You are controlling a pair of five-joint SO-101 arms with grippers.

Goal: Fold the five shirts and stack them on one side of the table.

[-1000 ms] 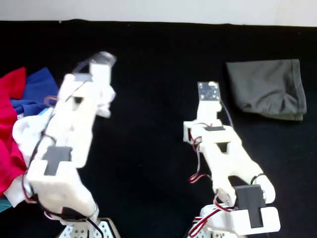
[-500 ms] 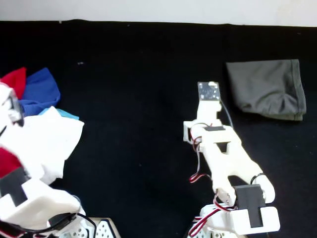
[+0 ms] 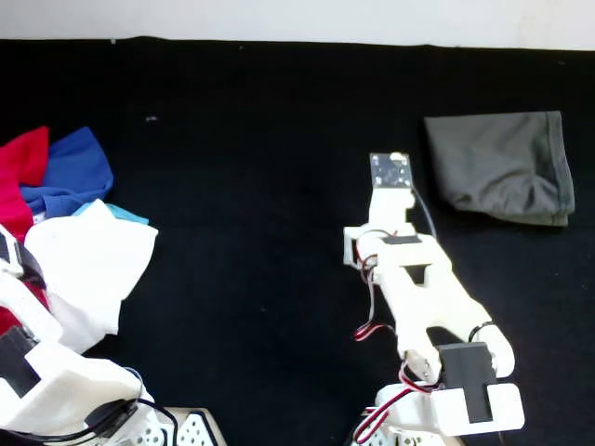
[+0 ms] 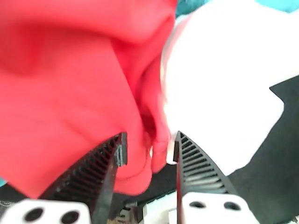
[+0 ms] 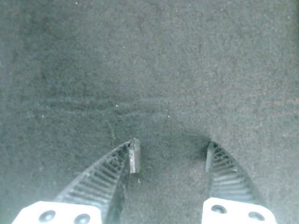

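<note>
The crumpled red fabric shirt (image 4: 70, 84) has a fold lying between the parted jaws of the left arm (image 3: 51, 381); the jaws of the right arm (image 3: 423, 297) gape empty, well apart from it.

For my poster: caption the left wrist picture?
Open left gripper over a red shirt fold, white shirt beside it.
</note>
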